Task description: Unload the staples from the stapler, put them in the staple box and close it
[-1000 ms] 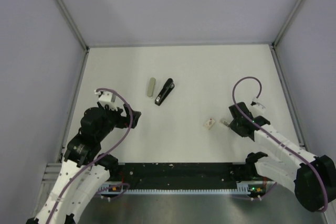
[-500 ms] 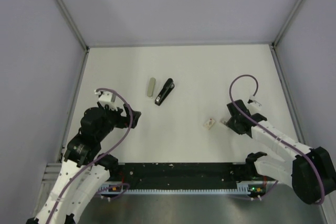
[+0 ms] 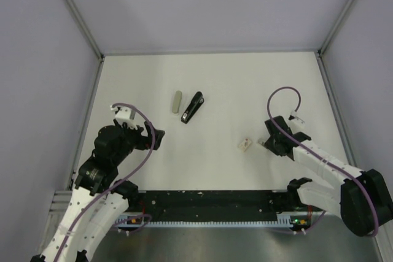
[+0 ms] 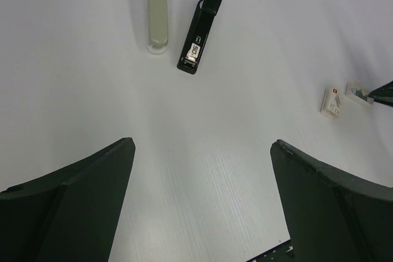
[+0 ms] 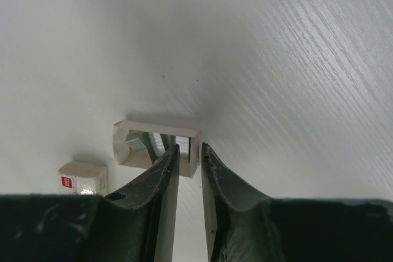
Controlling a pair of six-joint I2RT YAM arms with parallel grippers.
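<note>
The small black stapler [image 3: 192,107] lies closed on the white table, a white label on it in the left wrist view [image 4: 200,32]. My left gripper [image 3: 157,137] is open and empty, well short of the stapler [image 4: 202,145]. My right gripper [image 3: 264,144] is far right of the stapler. In the right wrist view its jaws [image 5: 189,154] are nearly shut across the end wall of a small open white staple tray [image 5: 136,134] with silver staples inside.
A grey oblong bar [image 3: 177,102] lies just left of the stapler, also seen in the left wrist view [image 4: 157,13]. A small white box with a red mark [image 3: 245,144] lies left of the tray [image 5: 83,177]. Grey walls enclose the table [image 3: 295,84].
My right arm's wrist has shifted a little left and up over the tray. The left arm, stapler and grey bar have not moved.
</note>
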